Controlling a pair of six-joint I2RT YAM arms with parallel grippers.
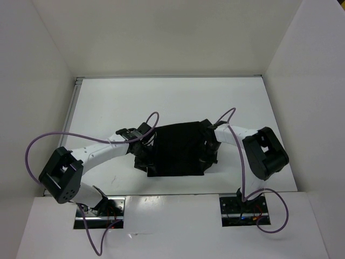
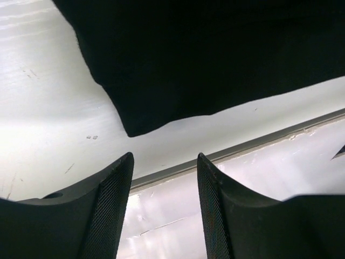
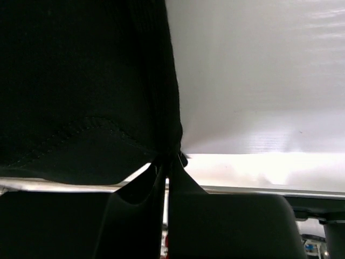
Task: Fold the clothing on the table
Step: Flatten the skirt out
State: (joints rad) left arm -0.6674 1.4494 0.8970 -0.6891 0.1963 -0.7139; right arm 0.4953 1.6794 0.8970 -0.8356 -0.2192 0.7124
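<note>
Clothing lies flat on the worktop; right fingers pinch its edge, probably to lift a fold; left fingers stand spread near its corner, holding nothing.

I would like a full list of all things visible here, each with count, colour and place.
clothing: one, black, flat in the middle of the table
table: one, glossy white, under everything
metal rail: one, grey, along the table's far edge
walls: three, white, around the table
cables: several, purple, looping at left and right
left gripper: one, black, open, by the clothing's left edge
right gripper: one, black, shut on the clothing's right edge
</note>
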